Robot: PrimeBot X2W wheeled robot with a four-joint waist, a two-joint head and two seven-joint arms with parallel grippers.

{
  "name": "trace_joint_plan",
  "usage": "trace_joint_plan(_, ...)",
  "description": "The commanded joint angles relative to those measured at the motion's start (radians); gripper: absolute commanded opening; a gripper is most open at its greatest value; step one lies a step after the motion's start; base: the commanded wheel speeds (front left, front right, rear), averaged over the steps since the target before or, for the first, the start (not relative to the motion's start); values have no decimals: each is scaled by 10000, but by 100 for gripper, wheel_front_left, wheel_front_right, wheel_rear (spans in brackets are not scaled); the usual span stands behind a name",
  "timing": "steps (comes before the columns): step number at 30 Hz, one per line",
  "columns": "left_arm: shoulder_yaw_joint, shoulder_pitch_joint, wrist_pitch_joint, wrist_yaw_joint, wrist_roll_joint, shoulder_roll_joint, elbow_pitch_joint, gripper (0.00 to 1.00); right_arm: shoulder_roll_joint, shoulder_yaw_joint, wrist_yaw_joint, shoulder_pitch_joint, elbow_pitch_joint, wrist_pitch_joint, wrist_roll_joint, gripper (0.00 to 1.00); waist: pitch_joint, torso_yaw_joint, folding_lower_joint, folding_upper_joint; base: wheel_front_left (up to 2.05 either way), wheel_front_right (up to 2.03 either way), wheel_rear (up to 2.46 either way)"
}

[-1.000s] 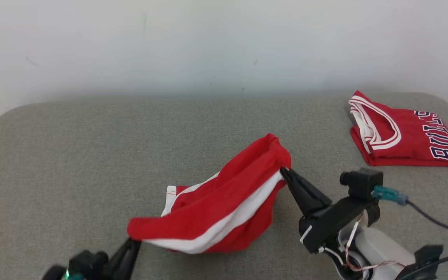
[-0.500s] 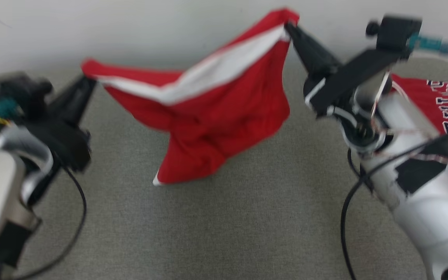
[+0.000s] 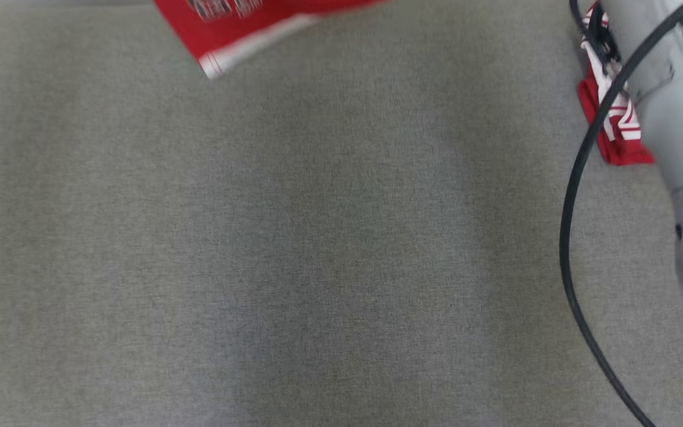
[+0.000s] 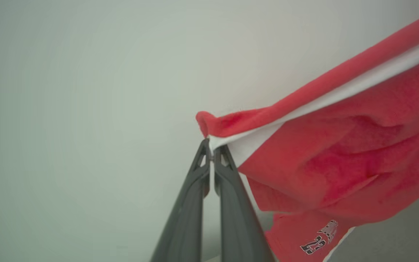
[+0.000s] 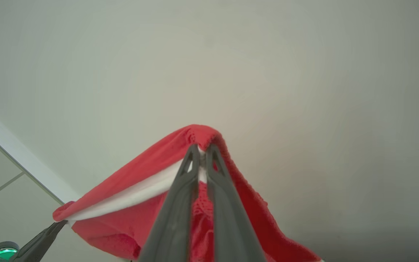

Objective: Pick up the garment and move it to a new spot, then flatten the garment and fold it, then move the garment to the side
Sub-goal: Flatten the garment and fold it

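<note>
Red garment (image 4: 340,153) held up in the air between both hands.
The left hand (image 4: 212,154) is pinched tight on one corner of the garment's white-banded edge. The right hand (image 5: 202,151) is clamped on the other corner, and both point up at the pale wall. The garment's hem hangs over the grey table (image 3: 318,237). To the garment's right, a folded red jersey (image 3: 614,130) lies partly behind the pale right forearm (image 3: 673,118).

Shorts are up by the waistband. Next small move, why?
Probably lower both arms together onto the grey surface, waistband taut: left gripper and right gripper are each shut on a waistband end, the red shorts hang free, the folded jersey lies aside.
</note>
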Motion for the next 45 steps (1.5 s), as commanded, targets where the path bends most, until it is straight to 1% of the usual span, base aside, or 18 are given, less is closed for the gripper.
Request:
trace_joint_plan(1, -119, -472, -73, 18, 111, 120, 250, 0, 51, -11, 0, -473, 228, -184, -79, 0, 275, -121, -4, -3, 0, 0, 0)
trace_joint_plan(3, -305, -1066, -224, 17, 218, 104, 581, 0, 100, 19, 0, -968, 631, -392, -209, 0, 385, -139, -4, -3, 0, 0, 0)
trace_joint_plan(5, -337, -1556, -426, 17, 185, -31, 863, 0, 165, -20, 0, -1360, 904, -631, -199, 0, 552, -115, -4, -3, 0, 0, 0)
trace_joint_plan(9, -265, -2161, -948, 21, 137, -329, 1496, 0, 141, 115, 0, -1926, 814, -1145, -187, 0, 1032, 36, -4, -3, 0, 0, 0)
trace_joint_plan(11, -321, -2192, -1201, 22, 130, -476, 1746, 0, 131, 269, 0, -1893, 674, -1221, -100, 0, 1256, 118, -4, -3, 0, 0, 0)
trace_joint_plan(13, -306, -1944, -1663, 106, 71, -623, 1987, 0, -1, 710, 0, -1624, 321, -1248, -75, 0, 1554, 205, -4, -3, 0, 0, 0)
trace_joint_plan(16, -364, -1369, -2123, 168, 31, -716, 2016, 0, -134, 1220, 0, -1087, -165, -1300, 77, 0, 1596, 224, -4, -3, 0, 0, 0)
trace_joint_plan(18, -330, -869, -2399, 218, -107, -753, 1967, 0, -265, 1490, 0, -637, -589, -1393, 245, 0, 1534, 214, -4, -3, 0, 0, 0)
trace_joint_plan(19, -330, -869, -2399, 218, -107, -753, 1967, 0, -265, 1490, 0, -637, -589, -1393, 245, 0, 1534, 214, -4, -3, 0, 0, 0)
trace_joint_plan(22, -271, 161, -2824, 331, -366, -762, 1755, 0, -471, 1991, 1, 371, -1330, -1536, 591, 0, 1196, 118, -4, -3, 0, 0, 0)
trace_joint_plan(27, -80, 2490, -3371, 817, -886, -741, 687, 0, -979, 2763, 1, 2292, -2583, -1785, 1059, 0, 420, 24, -4, -3, 0, 0, 0)
trace_joint_plan(30, 6, 3968, -3557, 1260, -1141, -575, -271, 0, -1369, 3095, 1, 3485, -3312, -2040, 1325, 0, 15, 23, -4, -3, 0, 0, 0)
trace_joint_plan(36, 268, 6945, -3858, 2435, -1648, -368, -2374, 0, -2157, 3757, 0, 5822, -4525, -2638, 1232, 0, -609, 82, -4, -3, 0, 0, 0)
trace_joint_plan(38, 327, 7852, -3973, 2791, -1781, -397, -3027, 0, -2450, 3848, 0, 6512, -4929, -2835, 1141, 0, -788, 96, -4, -3, 0, 0, 0)
trace_joint_plan(40, 305, 8678, -4097, 3086, -1764, -398, -3586, 0, -2662, 3998, 0, 7247, -5343, -2929, 1074, 0, -930, 99, -4, -3, 0, 0, 0)
trace_joint_plan(44, -158, 10041, -4268, 3644, -1156, -155, -4361, 0, -3104, 4113, 0, 8577, -6253, -3039, 1197, 0, -1209, 75, -4, -3, 0, 0, 0)
trace_joint_plan(45, -201, 10371, -4300, 3771, -1166, -236, -4493, 0, -3250, 4172, 0, 8869, -6449, -3050, 1117, 0, -1285, 71, -4, -3, 0, 0, 0)
